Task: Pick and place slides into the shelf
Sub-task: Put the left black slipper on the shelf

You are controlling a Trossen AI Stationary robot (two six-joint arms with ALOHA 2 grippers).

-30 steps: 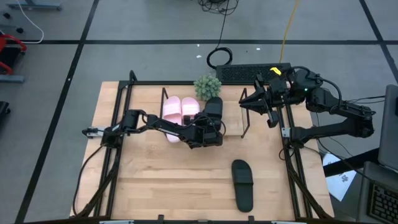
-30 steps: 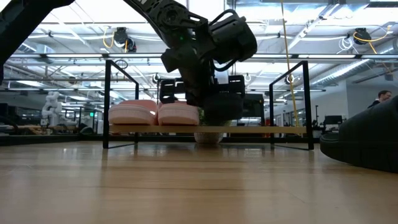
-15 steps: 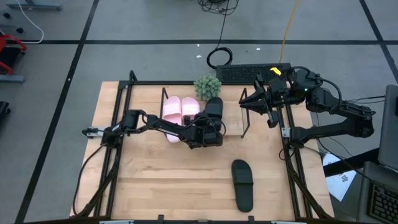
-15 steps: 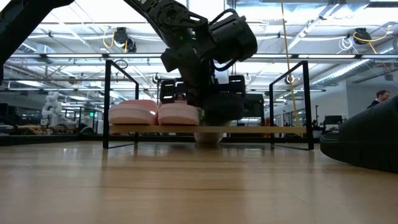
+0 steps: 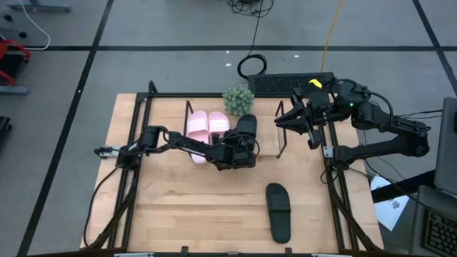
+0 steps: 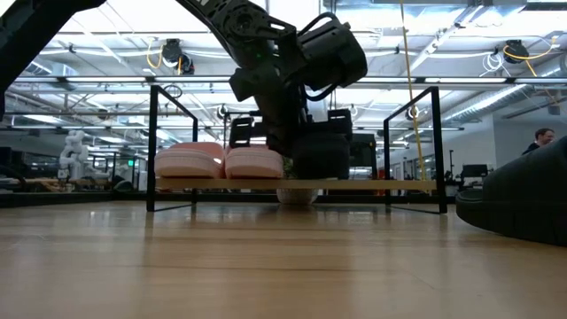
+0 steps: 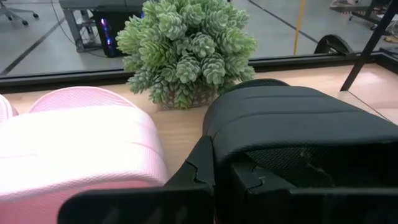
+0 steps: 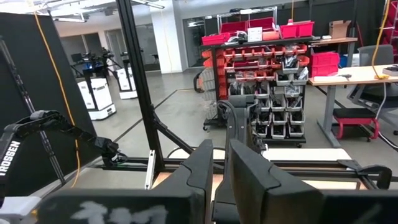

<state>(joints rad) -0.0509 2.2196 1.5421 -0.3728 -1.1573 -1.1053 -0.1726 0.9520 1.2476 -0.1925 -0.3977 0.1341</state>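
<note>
Two pink slides [image 5: 207, 127] sit side by side on the left part of the shelf [image 6: 372, 184], soles on its board. Right of them is a black slide [image 5: 245, 126], toe toward the far edge, with my left gripper [image 5: 240, 144] shut on it from the near side. In the low view its underside is at board level; I cannot tell whether it rests there. The other black slide [image 5: 279, 212] lies flat on the table, near and to the right. My right gripper [image 5: 280, 120] hangs high by the shelf's right end, slightly open and holding nothing. My left gripper holds the black slide by the left side of its strap [image 7: 214, 134], at the strap's edge facing the heel. One finger [image 7: 199, 167] is outside the strap and the other [image 7: 249, 180] is at the strap's opening. The fingers reach from the near side, slanting slightly down, along the slide.
A small potted plant [image 5: 238, 98] stands just behind the shelf, close to the black slide's toe. The shelf's dark end frames [image 5: 280, 132] rise on both sides. The board right of the black slide shows bare wood. Black rails run along the table's left and right edges.
</note>
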